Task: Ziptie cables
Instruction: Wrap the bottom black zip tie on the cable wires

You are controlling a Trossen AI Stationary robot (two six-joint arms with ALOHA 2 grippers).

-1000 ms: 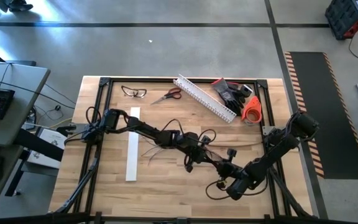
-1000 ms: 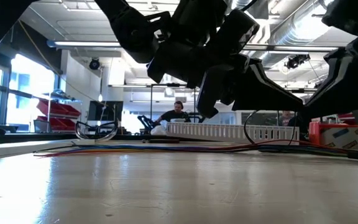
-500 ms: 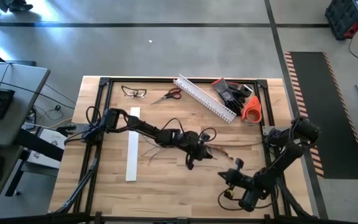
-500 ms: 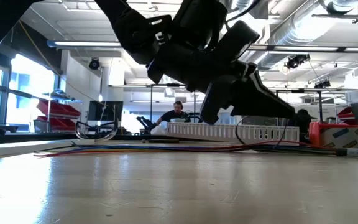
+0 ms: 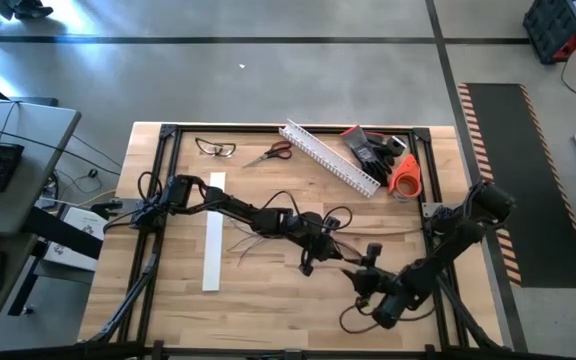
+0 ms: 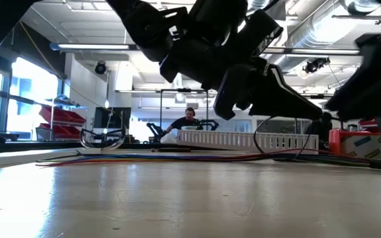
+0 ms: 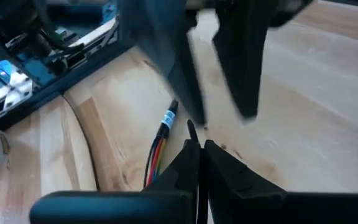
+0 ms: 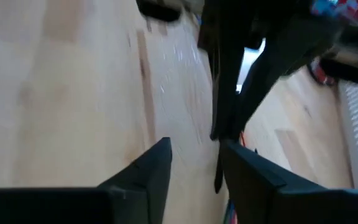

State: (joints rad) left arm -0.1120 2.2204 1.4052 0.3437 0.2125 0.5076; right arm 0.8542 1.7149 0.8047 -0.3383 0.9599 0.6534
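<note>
Left gripper (image 7: 199,163): fingers pressed together, pinching what looks like a thin dark strip whose tip pokes out just past them, probably a ziptie (image 7: 191,129). It is too thin to confirm, and I can't see its full length. The pinch at the tip reads as holding the strip out for the other arm to take or thread.

Right gripper (image 8: 194,163): fingers part-way apart, a clear gap, nothing between them. It faces the left gripper (image 8: 229,106) nose to nose, close, near the right front of the surface (image 5: 268,290). My read: it's lined up to take the strip's free end.

Cables (image 5: 313,222): loose bundle lying flat mid-surface, just beside and partly under the left gripper (image 5: 320,250); nothing holds them. Striped ends (image 7: 160,140) show next to the left fingers (image 7: 185,158). Not yet tied, as far as I can see.

Counts:
- 2 arms, both at work
- 1 cable bundle; single wires can't be counted
- 1 strip seen, maybe
- 1 white slotted channel (image 5: 330,156) at the back
- 1 flat white strip (image 5: 212,245), left of centre
- 1 scissors (image 5: 269,153)
- 1 safety glasses (image 5: 215,148)
- 1 orange tape roll (image 5: 404,175)
- dark gloves (image 5: 370,148), number unclear
</note>
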